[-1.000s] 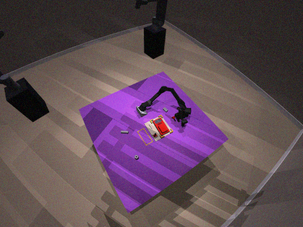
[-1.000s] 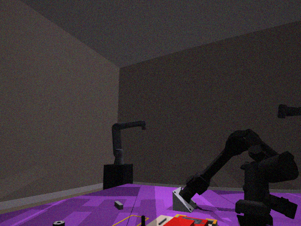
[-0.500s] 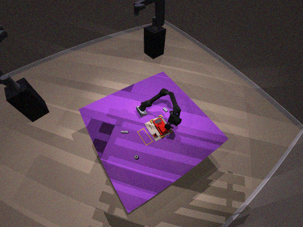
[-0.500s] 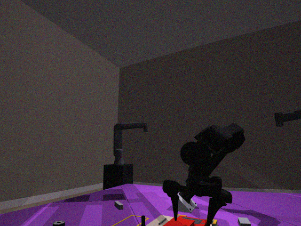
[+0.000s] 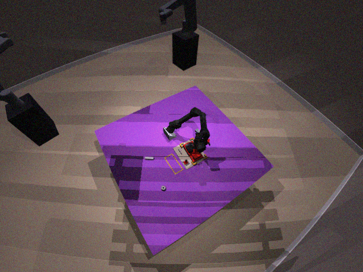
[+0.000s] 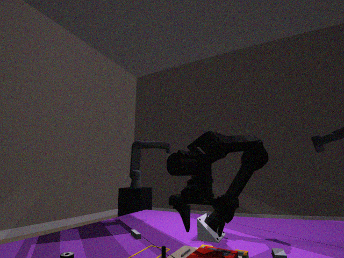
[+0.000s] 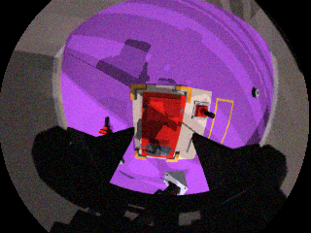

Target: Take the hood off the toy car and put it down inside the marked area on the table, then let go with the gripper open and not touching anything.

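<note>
1. Because the hood has to come off from above, the arm is folded over so that the end effector [image 6: 186,222] hangs above the toy car [image 5: 191,153], pointing down at it.
2. Its fingers [image 6: 185,219] stand wide apart with nothing between them, which I take as readiness to straddle the part rather than any grip yet.
3. The red hood [image 7: 161,122] is on the car, lying flat across its top; in the wrist view it sits squarely between the two dark fingers, so the approach looks lined up.
4. The car rests on a pale board [image 5: 181,154] on the purple mat [image 5: 140,137] that covers the counter [image 5: 58,181], which probably keeps it from sliding when the hood is pulled.
5. The marked area [image 5: 173,163], a thin yellow outline on the mat, lies just beside the board, so the carry should be short.
6. A small grey block [image 5: 148,158] and a little ring [image 5: 163,188] lie apart from the outline, out of the likely path.
7. By my reckoning the task has barely begun: the descent, the closing and the lift are all yet to come, and the fingers are not touching the car as far as I can tell.
</note>
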You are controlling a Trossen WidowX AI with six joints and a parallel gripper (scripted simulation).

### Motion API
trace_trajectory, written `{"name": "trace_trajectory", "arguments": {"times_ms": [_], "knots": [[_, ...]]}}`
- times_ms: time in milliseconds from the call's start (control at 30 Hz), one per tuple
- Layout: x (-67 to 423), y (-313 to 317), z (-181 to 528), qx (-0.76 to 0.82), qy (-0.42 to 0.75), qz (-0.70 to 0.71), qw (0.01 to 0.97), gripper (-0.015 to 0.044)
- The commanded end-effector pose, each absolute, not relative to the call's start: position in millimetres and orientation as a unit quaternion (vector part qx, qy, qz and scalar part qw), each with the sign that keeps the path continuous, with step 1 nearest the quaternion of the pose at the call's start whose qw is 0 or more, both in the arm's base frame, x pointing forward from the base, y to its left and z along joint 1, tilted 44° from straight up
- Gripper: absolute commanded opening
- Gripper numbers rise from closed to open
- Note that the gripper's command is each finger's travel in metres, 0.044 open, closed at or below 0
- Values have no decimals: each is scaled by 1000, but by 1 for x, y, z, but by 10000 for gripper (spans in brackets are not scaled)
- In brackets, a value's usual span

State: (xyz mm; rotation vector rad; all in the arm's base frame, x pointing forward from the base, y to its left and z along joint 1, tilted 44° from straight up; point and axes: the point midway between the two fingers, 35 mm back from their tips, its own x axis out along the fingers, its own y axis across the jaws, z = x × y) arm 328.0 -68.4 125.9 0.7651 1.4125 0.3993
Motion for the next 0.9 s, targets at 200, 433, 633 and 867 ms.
{"name": "trace_trajectory", "arguments": {"times_ms": [200,433,633,867], "knots": [[330,-66,124,346,627,176,675,440],[331,-63,120,346,627,176,675,440],[331,-61,118,346,627,176,675,440],[332,-58,115,346,627,176,675,440]]}}
